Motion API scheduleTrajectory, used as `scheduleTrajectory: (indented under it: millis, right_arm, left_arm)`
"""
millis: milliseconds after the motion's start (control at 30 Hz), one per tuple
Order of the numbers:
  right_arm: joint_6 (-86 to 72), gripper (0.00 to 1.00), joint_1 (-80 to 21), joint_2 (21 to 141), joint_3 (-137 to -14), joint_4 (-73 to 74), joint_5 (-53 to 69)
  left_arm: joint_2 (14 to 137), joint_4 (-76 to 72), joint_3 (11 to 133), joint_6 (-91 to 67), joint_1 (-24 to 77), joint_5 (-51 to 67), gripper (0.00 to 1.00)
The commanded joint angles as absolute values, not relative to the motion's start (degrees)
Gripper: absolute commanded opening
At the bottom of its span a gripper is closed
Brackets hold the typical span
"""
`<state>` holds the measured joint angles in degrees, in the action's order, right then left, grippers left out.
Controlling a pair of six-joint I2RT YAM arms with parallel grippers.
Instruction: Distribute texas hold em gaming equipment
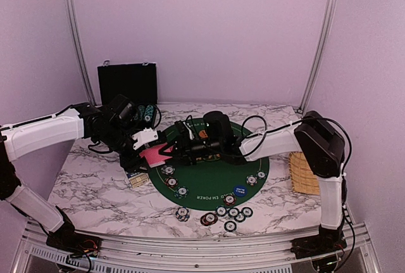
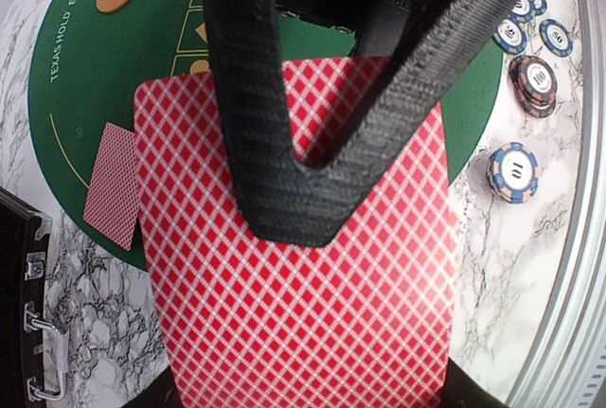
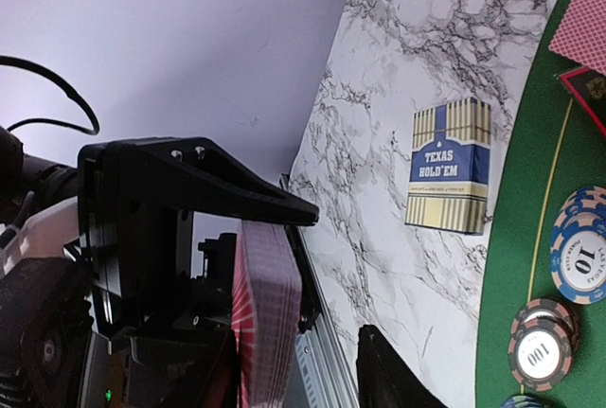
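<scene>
Clamping the deck of red-backed cards (image 2: 303,332), my left gripper (image 2: 294,219) holds it by its sides near one end, at the bottom edge of the left wrist view. My right gripper (image 3: 336,280) stands half open astride the deck's edge, lower centre of its view; whether a pad touches, I cannot tell. Nipping several cards at once, or tugging against so firm a clamp, could spill the deck over the green mat (image 2: 95,77) and knock the chips (image 2: 511,171) at right.
</scene>
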<state>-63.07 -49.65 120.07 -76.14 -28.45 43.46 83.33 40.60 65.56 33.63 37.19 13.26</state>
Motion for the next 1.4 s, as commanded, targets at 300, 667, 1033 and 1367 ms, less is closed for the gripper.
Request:
scheduleTrajectory:
  millis: [300,667,1033,1367]
  right_arm:
    - [-60.43,0.17,-47.81,113.44,-73.4,-24.19,42.15]
    - [-59.26,0.0,-46.23,109.44,-69.77,-22.8,41.72]
    - [-53.36,0.0,-39.52,100.69,-54.63,-17.46,40.49]
    - [-42.29,0.0,-37.67,99.96,-52.12,-3.33,35.17]
  left_arm:
    - [83.06,40.62,66.1,34.08,37.18,13.8,0.0]
    - [83.09,40.78,65.92,34.23,37.18,13.34,0.0]
    - [82.64,40.75,65.91,34.3,37.18,13.55,0.0]
    - [82.68,40.77,66.05,34.13,37.18,13.8,0.0]
